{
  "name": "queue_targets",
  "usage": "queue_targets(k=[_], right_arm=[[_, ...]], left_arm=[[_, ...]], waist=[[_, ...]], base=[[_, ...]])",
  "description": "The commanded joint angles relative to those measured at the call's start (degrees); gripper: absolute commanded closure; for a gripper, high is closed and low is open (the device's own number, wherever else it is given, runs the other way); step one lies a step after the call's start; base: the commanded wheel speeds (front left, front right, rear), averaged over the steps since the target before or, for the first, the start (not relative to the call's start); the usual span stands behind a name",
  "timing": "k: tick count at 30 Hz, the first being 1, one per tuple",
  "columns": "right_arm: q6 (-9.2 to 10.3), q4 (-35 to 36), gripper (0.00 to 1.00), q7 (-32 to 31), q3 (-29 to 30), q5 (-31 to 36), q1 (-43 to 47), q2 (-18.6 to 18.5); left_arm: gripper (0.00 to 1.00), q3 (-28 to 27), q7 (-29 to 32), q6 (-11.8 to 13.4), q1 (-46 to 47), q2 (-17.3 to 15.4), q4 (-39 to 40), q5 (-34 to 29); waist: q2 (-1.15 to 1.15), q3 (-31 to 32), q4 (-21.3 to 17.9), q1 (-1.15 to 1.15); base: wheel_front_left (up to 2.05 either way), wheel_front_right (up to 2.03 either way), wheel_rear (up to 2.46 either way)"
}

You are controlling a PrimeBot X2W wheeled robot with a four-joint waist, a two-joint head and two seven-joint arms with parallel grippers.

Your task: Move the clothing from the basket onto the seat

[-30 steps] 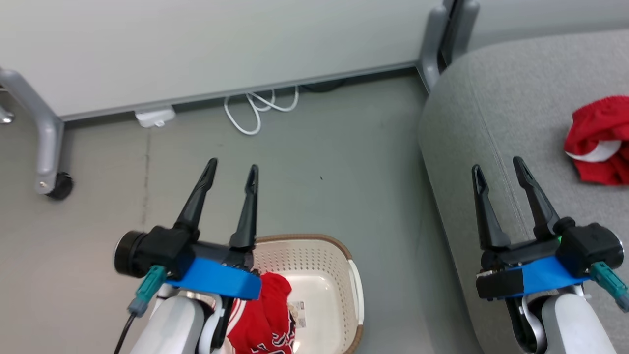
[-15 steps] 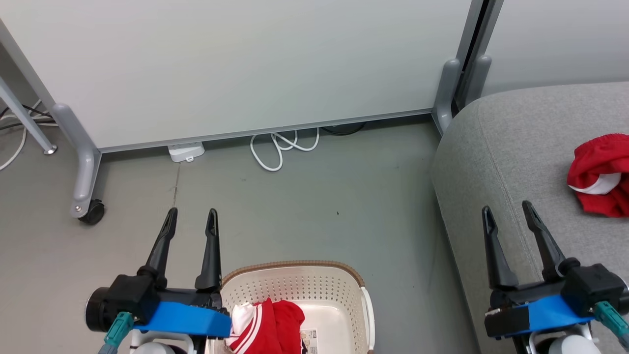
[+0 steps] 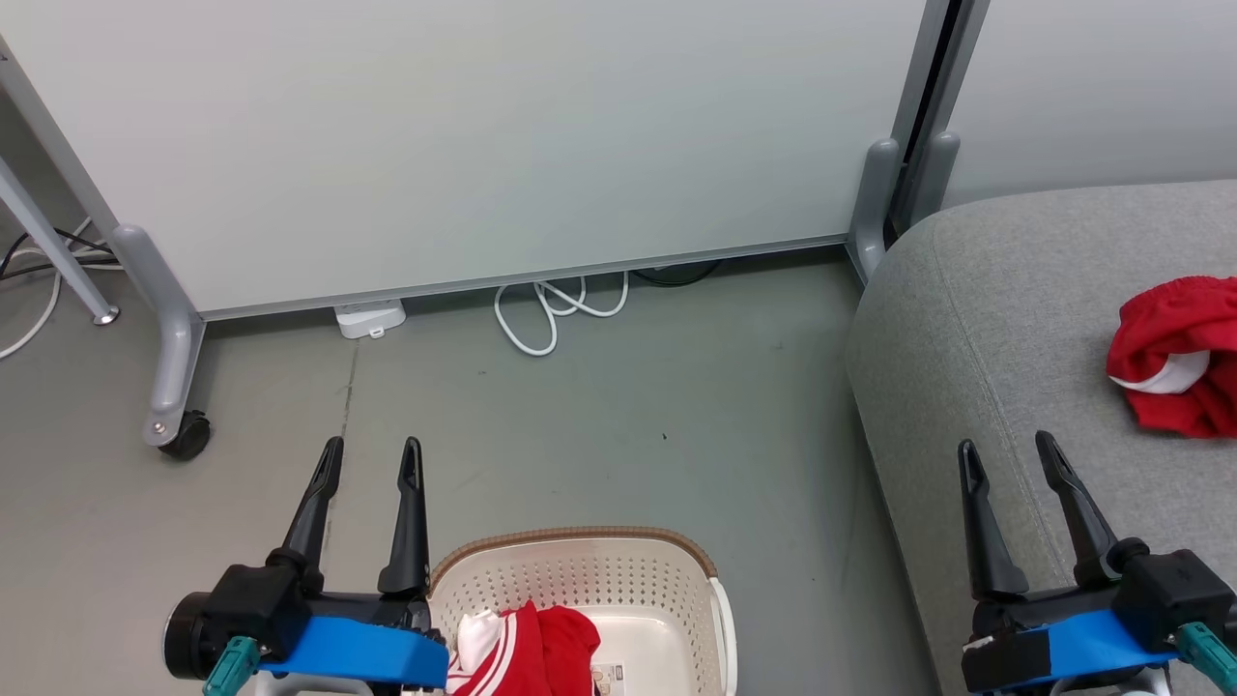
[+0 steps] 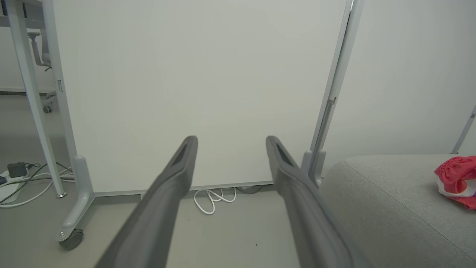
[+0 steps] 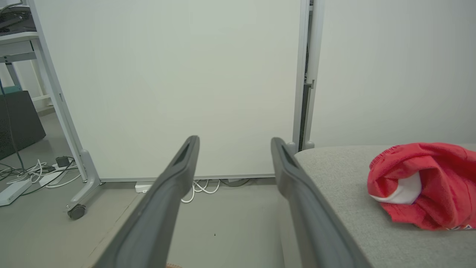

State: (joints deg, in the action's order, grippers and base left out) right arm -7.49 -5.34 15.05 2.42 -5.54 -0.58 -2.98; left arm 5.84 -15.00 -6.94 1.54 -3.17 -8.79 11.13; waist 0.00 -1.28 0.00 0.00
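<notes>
A cream perforated basket [image 3: 667,572] with a brown rim stands on the floor at the bottom of the head view. Red clothing with white stripes [image 3: 527,648] lies inside it. My left gripper [image 3: 373,453] hangs open just left of the basket, nothing between its fingers. On the grey seat [image 3: 1015,319] at right lies another red-and-white piece of clothing [image 3: 1174,353], also seen in the right wrist view [image 5: 424,195] and the left wrist view [image 4: 457,178]. My right gripper [image 3: 1007,452] is open and empty over the seat's left edge.
A white partition panel [image 3: 464,135] on grey wheeled feet [image 3: 174,425] stands across the back. A looped white cable [image 3: 556,304] and a small white box [image 3: 369,317] lie at its base. More cables [image 5: 33,175] lie at far left.
The head camera has tilted up, so the scene sits lower in the picture. The left gripper has drawn left off the basket, uncovering the striped clothing. Both grippers stay open.
</notes>
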Motion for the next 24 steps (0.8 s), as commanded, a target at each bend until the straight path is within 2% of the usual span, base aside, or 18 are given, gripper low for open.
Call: queue_targets(k=[1, 15, 19, 24], right_arm=[[-0.01, 0.19, 0.0, 0.2, 0.09, -0.1, 0.92, 0.16], [-0.02, -0.11, 0.0, 0.2, -0.52, -0.59, 0.7, 0.16], [-0.02, 0.05, 0.0, 0.2, -0.77, -0.28, -0.08, 0.15], [-0.01, 0.75, 0.0, 0.2, -0.91, 0.74, -2.75, 0.15]], left_arm=[[0.0, -0.37, -0.27, -0.31, -0.16, 0.15, -0.02, -0.26], [0.0, -0.63, -0.27, -0.6, 0.72, 0.3, -0.53, -0.87], [0.0, 1.32, -0.27, -0.64, 2.73, 0.24, -2.36, -1.24], [0.0, 6.15, -0.27, -0.53, 7.87, -2.14, -7.14, -0.64]], waist=[[0.0, 0.08, 0.08, 0.0], [0.0, 0.09, 0.64, 0.0], [0.0, -0.36, 0.66, 0.0], [0.0, -2.55, 0.15, 0.0]], base=[[0.0, 0.0, 0.0], [0.0, 0.0, 0.0], [0.0, 0.0, 0.0], [0.0, 0.0, 0.0]])
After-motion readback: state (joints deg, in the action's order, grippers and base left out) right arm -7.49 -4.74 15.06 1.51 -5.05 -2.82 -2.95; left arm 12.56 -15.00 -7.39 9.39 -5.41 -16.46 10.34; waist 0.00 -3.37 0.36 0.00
